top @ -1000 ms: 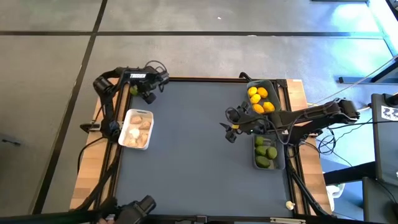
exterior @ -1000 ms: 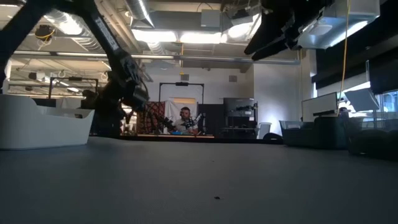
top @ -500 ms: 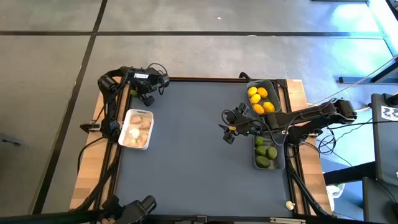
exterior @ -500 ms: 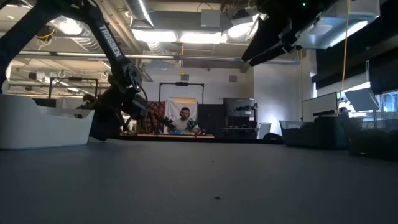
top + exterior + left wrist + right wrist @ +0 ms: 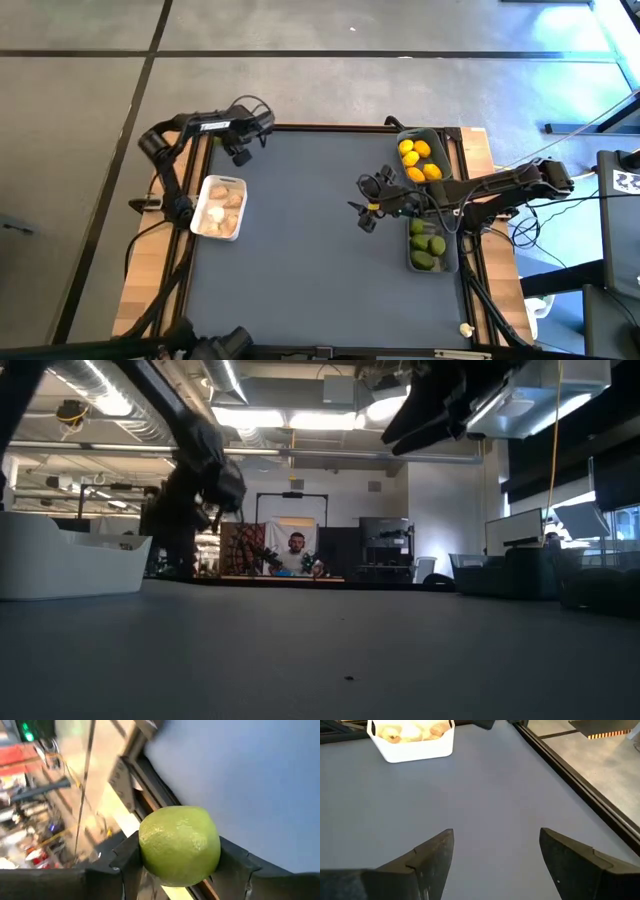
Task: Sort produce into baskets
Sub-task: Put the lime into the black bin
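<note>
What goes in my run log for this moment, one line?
left tool: shut on lime, far-left table corner | right tool: open, empty, beside baskets

No legible text anywhere

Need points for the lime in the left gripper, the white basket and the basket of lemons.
lime [image 5: 180, 844]: left wrist view, middle of its green skin, between the fingers.
white basket [image 5: 198, 218]: high view, left rim, beside the garlic.
basket of lemons [image 5: 437, 134]: high view, far right corner of its rim.
</note>
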`<state>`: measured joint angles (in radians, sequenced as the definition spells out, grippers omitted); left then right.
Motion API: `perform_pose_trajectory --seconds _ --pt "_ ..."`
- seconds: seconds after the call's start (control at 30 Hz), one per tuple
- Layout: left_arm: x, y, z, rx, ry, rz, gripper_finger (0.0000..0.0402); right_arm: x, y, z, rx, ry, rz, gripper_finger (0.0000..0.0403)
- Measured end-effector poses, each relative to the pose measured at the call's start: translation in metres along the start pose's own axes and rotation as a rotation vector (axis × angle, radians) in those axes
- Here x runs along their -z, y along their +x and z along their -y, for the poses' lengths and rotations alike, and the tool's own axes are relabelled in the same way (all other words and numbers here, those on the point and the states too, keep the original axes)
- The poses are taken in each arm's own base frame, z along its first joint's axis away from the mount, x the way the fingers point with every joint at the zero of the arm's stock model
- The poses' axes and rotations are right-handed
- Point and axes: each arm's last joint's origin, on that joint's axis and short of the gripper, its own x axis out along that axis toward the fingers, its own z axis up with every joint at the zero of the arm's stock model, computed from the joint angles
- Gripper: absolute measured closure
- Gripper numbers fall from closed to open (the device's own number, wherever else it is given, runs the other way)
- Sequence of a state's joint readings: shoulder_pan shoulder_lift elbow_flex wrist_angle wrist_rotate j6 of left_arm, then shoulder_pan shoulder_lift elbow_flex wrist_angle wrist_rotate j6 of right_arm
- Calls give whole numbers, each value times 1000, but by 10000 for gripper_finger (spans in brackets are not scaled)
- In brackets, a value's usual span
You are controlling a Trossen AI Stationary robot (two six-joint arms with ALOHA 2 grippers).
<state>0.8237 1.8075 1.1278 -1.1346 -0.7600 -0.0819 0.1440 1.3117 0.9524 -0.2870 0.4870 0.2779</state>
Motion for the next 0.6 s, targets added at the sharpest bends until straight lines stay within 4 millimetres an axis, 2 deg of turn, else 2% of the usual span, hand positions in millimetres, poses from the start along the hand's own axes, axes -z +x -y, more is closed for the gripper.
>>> perform_pose_trajectory --seconds 0.27,0.6 --pt "39 -67 -19 140 -89 290 217 -3 -1 0 -2 -16 10 111" --pt "102 -140 -35 542 -156 773 214 -4 -1 0 -2 -37 12 111"
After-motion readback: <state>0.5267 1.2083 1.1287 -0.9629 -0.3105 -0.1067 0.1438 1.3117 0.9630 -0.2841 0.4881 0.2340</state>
